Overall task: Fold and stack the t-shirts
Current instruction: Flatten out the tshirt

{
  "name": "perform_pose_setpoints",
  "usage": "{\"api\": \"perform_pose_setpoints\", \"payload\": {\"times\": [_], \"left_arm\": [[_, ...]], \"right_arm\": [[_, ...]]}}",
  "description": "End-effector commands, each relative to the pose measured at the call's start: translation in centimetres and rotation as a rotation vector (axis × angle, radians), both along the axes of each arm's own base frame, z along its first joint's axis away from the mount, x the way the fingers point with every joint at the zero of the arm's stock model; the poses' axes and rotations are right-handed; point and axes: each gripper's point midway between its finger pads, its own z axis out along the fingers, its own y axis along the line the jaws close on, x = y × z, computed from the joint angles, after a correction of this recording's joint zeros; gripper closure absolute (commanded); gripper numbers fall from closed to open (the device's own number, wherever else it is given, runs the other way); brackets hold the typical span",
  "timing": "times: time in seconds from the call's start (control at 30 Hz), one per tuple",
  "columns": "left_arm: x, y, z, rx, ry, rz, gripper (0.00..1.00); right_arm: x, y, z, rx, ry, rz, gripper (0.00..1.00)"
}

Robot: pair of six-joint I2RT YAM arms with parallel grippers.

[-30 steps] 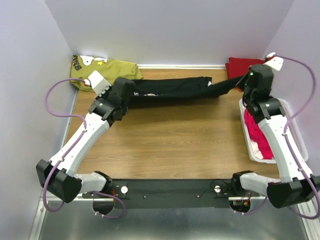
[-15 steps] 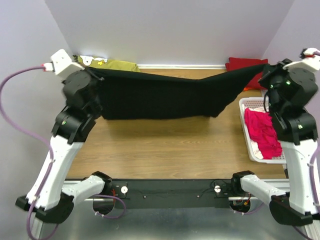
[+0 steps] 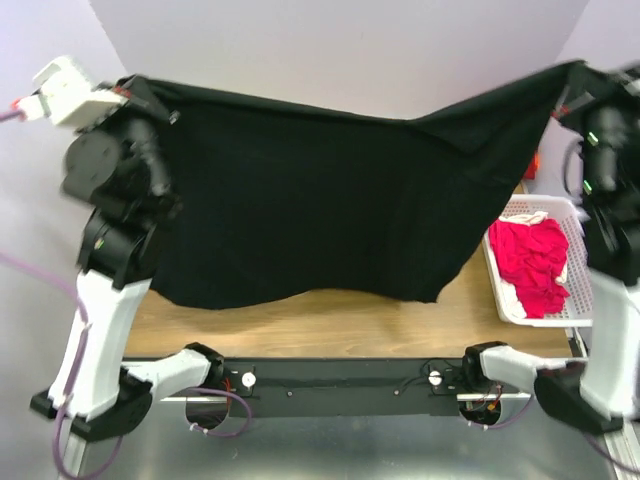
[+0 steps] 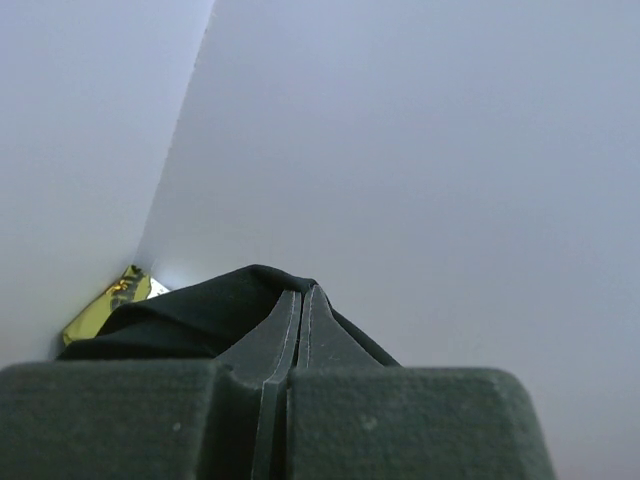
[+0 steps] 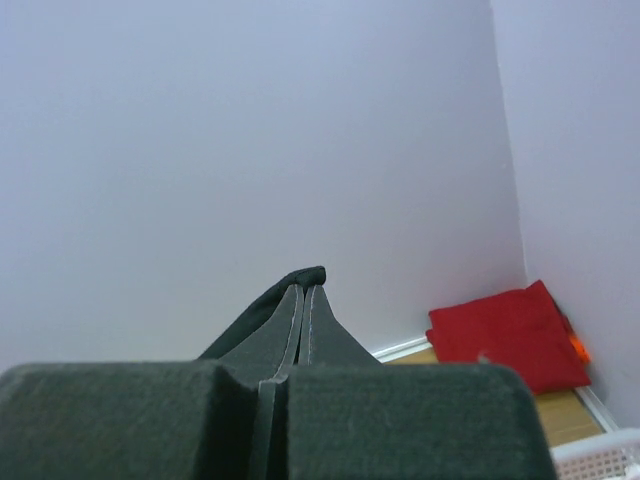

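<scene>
A black t-shirt (image 3: pixel 310 200) hangs spread like a curtain between my two raised grippers, its lower edge just above the wooden table (image 3: pixel 330 322). My left gripper (image 3: pixel 135 88) pinches its top left corner and my right gripper (image 3: pixel 572 78) its top right corner. In the left wrist view the gripper (image 4: pixel 300 292) is shut on black cloth (image 4: pixel 190 315). The right wrist view shows the gripper (image 5: pixel 303 290) shut on a black fold (image 5: pixel 250 318). A folded dark red t-shirt (image 5: pixel 505 335) lies in the far right corner. Bright pink t-shirts (image 3: pixel 530 262) fill a basket.
The white basket (image 3: pixel 545 318) stands at the table's right edge. An olive-yellow garment (image 4: pixel 105 300) lies in the far left corner, hidden behind the black shirt in the top view. Pale walls close the back and both sides.
Both arms have lifted the black t-shirt off the table and risen high. The shirt has unfolded from a narrow strip into a wide hanging sheet.
</scene>
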Motion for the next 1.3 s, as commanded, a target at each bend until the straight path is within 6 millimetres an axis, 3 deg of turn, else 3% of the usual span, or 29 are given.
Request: {"api": "perform_pose_setpoints", "payload": {"times": [0.0, 0.1, 0.2, 0.27, 0.3, 0.33, 0.4, 0.47, 0.5, 0.57, 0.6, 0.67, 0.7, 0.77, 0.8, 0.83, 0.9, 0.93, 1.07, 1.1, 1.27], "left_arm": [[6.0, -2.1, -0.7, 0.061, 0.036, 0.040, 1.00], [9.9, -3.1, -0.6, 0.074, 0.043, 0.024, 1.00], [13.7, -3.9, -0.2, 0.091, 0.048, -0.013, 1.00], [15.3, -4.4, 0.2, 0.103, 0.049, -0.039, 1.00], [17.1, -5.0, -0.6, 0.116, 0.069, -0.050, 1.00], [16.6, -4.9, 1.4, 0.113, 0.026, -0.061, 1.00], [17.1, -5.4, 2.1, 0.132, 0.011, -0.086, 1.00], [15.9, -4.9, 3.6, 0.131, -0.022, -0.078, 1.00], [14.3, -4.3, 4.8, 0.122, -0.048, -0.071, 1.00], [13.3, -3.9, 4.7, 0.124, -0.055, -0.066, 1.00], [10.5, -3.0, 6.3, 0.111, -0.102, -0.062, 1.00], [9.3, -2.7, 5.3, 0.116, -0.094, -0.068, 1.00], [6.1, -1.7, 6.7, 0.102, -0.143, -0.065, 1.00], [5.0, -1.5, 5.4, 0.111, -0.125, -0.075, 1.00], [2.1, -0.6, 6.5, 0.100, -0.169, -0.075, 1.00], [1.9, -0.5, 5.3, 0.101, -0.152, -0.074, 1.00], [-0.9, 0.3, 5.7, 0.094, -0.185, -0.076, 1.00], [-1.0, 0.3, 4.9, 0.098, -0.162, -0.077, 1.00], [-4.2, 1.6, 4.7, 0.100, -0.175, -0.061, 1.00], [-5.3, 2.0, 4.9, 0.098, -0.189, -0.055, 1.00], [-6.8, 2.8, 5.8, 0.110, -0.210, -0.029, 1.00]], "right_arm": [[8.4, 0.8, -2.2, -0.076, 0.109, -0.040, 0.99], [10.9, 1.1, -1.3, -0.098, 0.099, -0.050, 0.99], [11.2, 1.2, 0.7, -0.117, 0.054, -0.049, 0.99], [12.1, 1.3, 0.8, -0.136, 0.056, -0.056, 0.99], [12.1, 1.4, 1.1, -0.144, 0.049, -0.050, 0.99], [11.9, 1.2, 1.7, -0.150, 0.035, -0.059, 0.99], [11.2, 0.9, 2.3, -0.166, 0.022, -0.078, 0.99], [9.6, 0.3, 3.5, -0.166, -0.008, -0.096, 0.99], [8.7, 0.0, 4.1, -0.171, -0.021, -0.104, 0.99], [7.4, -0.1, 4.6, -0.174, -0.037, -0.102, 0.99], [5.3, -0.5, 5.7, -0.169, -0.071, -0.104, 0.99], [3.4, -0.7, 6.3, -0.163, -0.096, -0.097, 0.99], [1.8, -0.8, 6.5, -0.163, -0.108, -0.089, 0.99], [-0.2, -1.1, 6.6, -0.157, -0.124, -0.083, 0.99], [-0.4, -1.0, 5.9, -0.158, -0.111, -0.077, 0.99], [-2.9, -1.5, 6.5, -0.149, -0.145, -0.078, 0.99], [-4.7, -1.5, 6.3, -0.144, -0.162, -0.063, 0.99], [-6.0, -1.7, 6.2, -0.142, -0.173, -0.060, 0.99], [-9.5, -2.1, 6.7, -0.136, -0.224, -0.051, 0.99], [-10.0, -2.1, 6.8, -0.138, -0.233, -0.047, 0.99], [-12.5, -2.1, 8.3, -0.130, -0.298, -0.025, 0.99]]}}
